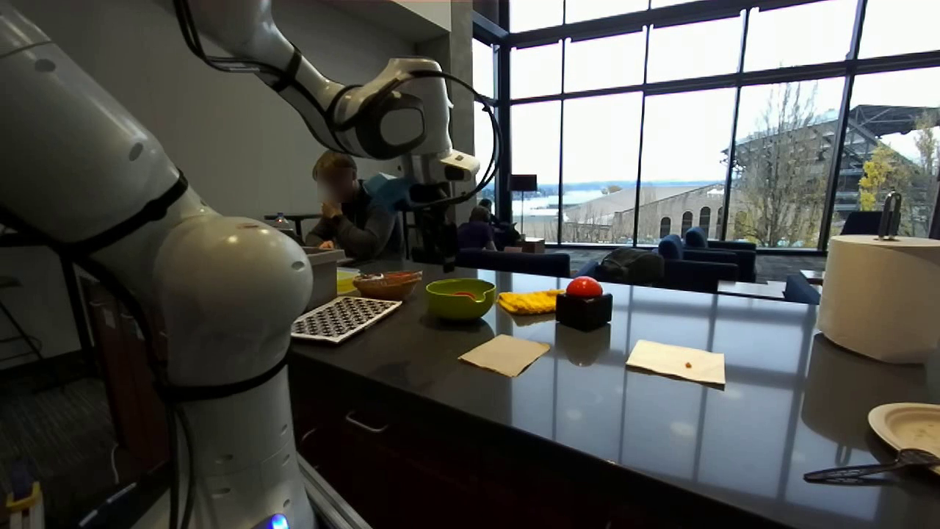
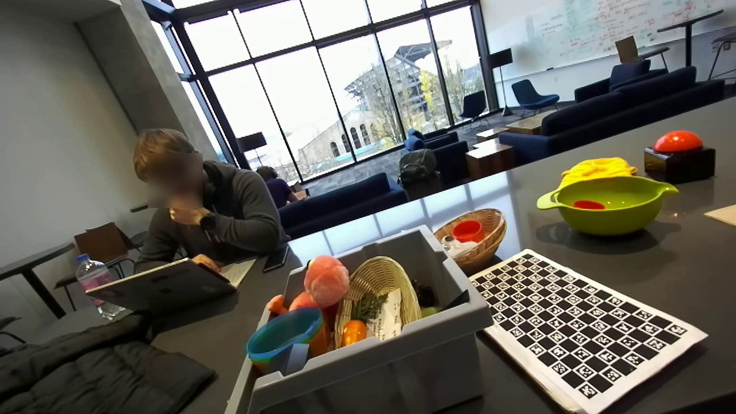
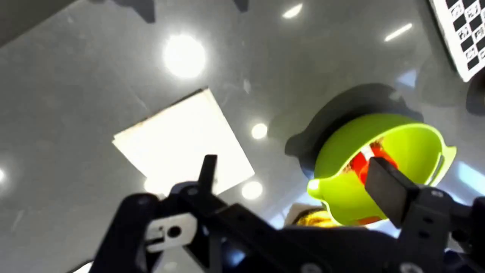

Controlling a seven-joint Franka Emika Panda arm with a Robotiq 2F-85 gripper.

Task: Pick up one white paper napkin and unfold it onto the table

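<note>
Jaws hang parted, the square napkin [image 3: 182, 134] pointing a corner at the bowl [image 3: 352, 140]

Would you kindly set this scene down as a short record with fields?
Hand: open, empty, above the table
Plain napkin: on the table, near the green bowl; its layered edge in the wrist view suggests it is folded
Spotted napkin: also on the table, bearing a small reddish spot
Bowl contents: a red item
Red dome: on a black box
Paper roll: upright
Progress: neither napkin picked up yet
</note>
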